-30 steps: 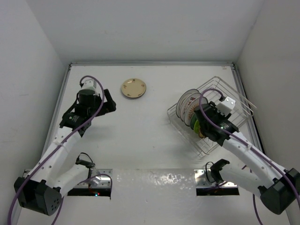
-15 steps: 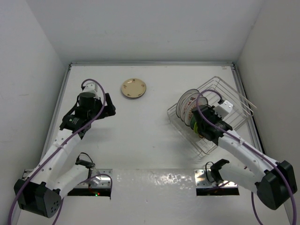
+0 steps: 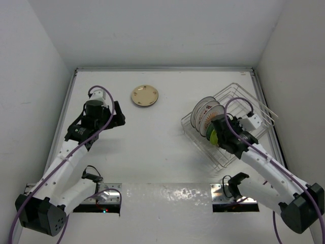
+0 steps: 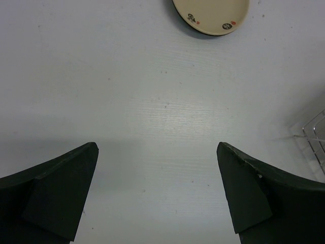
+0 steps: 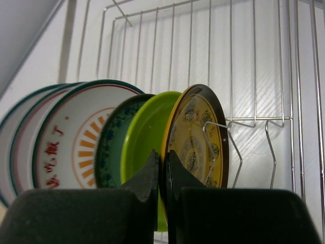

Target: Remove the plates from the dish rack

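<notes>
Several plates stand on edge in the wire dish rack (image 3: 242,104) (image 5: 254,61) at the right. In the right wrist view they run from a white plate with an orange sunburst (image 5: 71,137), through a dark green plate (image 5: 109,147) and a lime-green plate (image 5: 147,137), to a yellow patterned plate with a dark rim (image 5: 198,137). My right gripper (image 5: 163,168) (image 3: 217,133) is shut on the rim of the lime-green plate. A small beige plate (image 3: 145,95) (image 4: 210,15) lies flat on the table. My left gripper (image 4: 157,193) (image 3: 118,114) hangs open over bare table, near of the beige plate.
A bent wire tine (image 5: 218,132) crosses the front of the yellow plate. The rack's far half (image 3: 254,101) holds no plates. White walls close in the table on three sides. A corner of the rack (image 4: 316,140) shows at the right edge of the left wrist view.
My right gripper has closed its jaws onto the lime-green plate's rim, and its wrist has shifted a little. The left arm has barely moved.
</notes>
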Controlling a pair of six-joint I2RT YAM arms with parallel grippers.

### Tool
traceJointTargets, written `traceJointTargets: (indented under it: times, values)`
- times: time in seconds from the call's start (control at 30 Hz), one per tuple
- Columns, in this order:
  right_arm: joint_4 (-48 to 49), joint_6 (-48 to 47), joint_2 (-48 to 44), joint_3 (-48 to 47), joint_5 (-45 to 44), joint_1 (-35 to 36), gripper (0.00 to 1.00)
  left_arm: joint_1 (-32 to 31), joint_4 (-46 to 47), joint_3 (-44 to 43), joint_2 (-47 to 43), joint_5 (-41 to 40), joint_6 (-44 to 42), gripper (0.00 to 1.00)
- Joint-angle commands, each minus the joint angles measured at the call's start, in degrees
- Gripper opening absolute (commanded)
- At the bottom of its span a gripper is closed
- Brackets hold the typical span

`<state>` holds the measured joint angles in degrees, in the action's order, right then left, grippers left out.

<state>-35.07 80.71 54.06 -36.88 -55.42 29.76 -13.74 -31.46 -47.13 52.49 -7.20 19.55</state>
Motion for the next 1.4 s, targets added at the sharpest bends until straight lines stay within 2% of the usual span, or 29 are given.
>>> traceJointTargets:
  times: [0.0, 0.17, 0.27, 0.3, 0.33, 0.37, 0.4, 0.43, 0.47, 0.5, 0.53, 0.6, 0.67, 0.77, 0.83, 0.93, 1.03, 1.13, 1.3, 1.33, 1.37]
  values:
    - [-3.0, 0.8, -1.9, -7.1, -3.1, -0.3, 0.0, 0.2, 2.3, -0.6, -0.8, 0.5, -0.7, 1.0]
    - [-4.7, -6.1, -4.2, -15.4, -3.7, -0.2, 0.0, 0.2, 2.0, -1.9, -2.0, 0.4, 0.5, 1.0]
    - [-3.5, -15.1, -5.5, -19.8, -2.9, -0.2, 0.0, 0.2, 1.7, -3.7, -3.4, 1.3, 2.1, 1.0]
    - [-0.4, -22.7, -5.8, -20.8, -2.2, -0.2, 0.0, 0.2, 1.3, -4.5, -3.6, 2.1, 3.2, 1.0]
    - [-0.4, -27.7, -5.9, -21.5, 1.6, -0.2, 0.0, 0.2, 1.2, -5.5, -4.0, 2.9, 4.1, 1.0]
    - [6.3, -34.4, -5.8, -22.7, 5.2, -0.2, 0.0, 0.2, 1.2, -6.6, -4.2, 3.7, 5.1, 1.0]
    - [10.9, -45.1, -4.3, -24.2, 9.4, -0.2, 0.0, 0.2, 1.6, -8.4, -4.5, 5.8, 8.2, 1.0]
    - [11.2, -49.5, -2.6, -26.1, 18.5, -0.2, 0.0, 0.2, 2.6, -9.0, -5.5, 7.4, 10.0, 1.0]
    - [7.9, -58.2, 2.6, -32.0, 23.3, -0.1, 0.0, 0.2, 5.8, -9.3, -6.2, 12.4, 13.6, 1.0]
    - [4.0, -61.4, 5.6, -35.8, 27.0, 0.2, 0.0, 0.2, 7.6, -9.7, -6.5, 14.3, 15.7, 1.0]
    - [0.7, -65.0, 8.3, -39.0, 32.7, 1.5, 0.0, 0.2, 9.0, -9.9, -7.0, 15.9, 18.0, 1.0]
    - [-7.9, -75.6, 12.8, -46.6, 37.0, 4.0, 0.0, 0.2, 12.6, -10.3, -7.0, 19.1, 24.5, 1.0]
    - [-9.8, -80.5, 15.7, -47.9, 36.4, 10.3, 0.0, 0.2, 15.5, -9.6, -6.4, 21.6, 28.8, 1.0]
    - [-7.2, -91.9, 15.5, -45.5, 36.1, 21.5, 0.0, 0.1, 25.1, -6.0, -5.2, 29.1, 38.9, 1.0]
    - [-6.7, -96.1, 16.3, -45.0, 37.1, 28.0, 0.0, 0.1, 28.9, -2.9, -3.1, 32.5, 42.1, 1.0]
    - [-3.7, -102.1, 17.2, -43.6, 42.1, 32.6, 0.0, 0.0, 35.9, -0.2, 0.9, 38.9, 46.6, 1.0]
    - [5.8, -105.9, 15.8, -38.6, 46.8, 35.0, 0.0, -0.1, 39.9, 3.6, 3.3, 43.1, 48.7, 1.0]
    - [9.9, -108.4, 15.8, -36.8, 48.5, 36.0, 0.0, -0.1, 40.2, 5.2, 3.7, 43.8, 48.7, 0.99]
    - [16.6, -110.2, 18.5, -35.5, 50.8, 36.6, 0.0, -0.1, 44.5, 9.0, 3.8, 45.6, 50.7, 0.89]
    - [17.2, -110.4, 19.0, -35.5, 51.5, 36.6, 0.0, -0.1, 45.3, 9.5, 3.8, 45.7, 51.2, 0.86]
    - [17.7, -110.7, 19.7, -35.7, 51.6, 36.7, 0.0, -0.1, 47.0, 9.9, 4.0, 46.0, 52.1, 0.76]
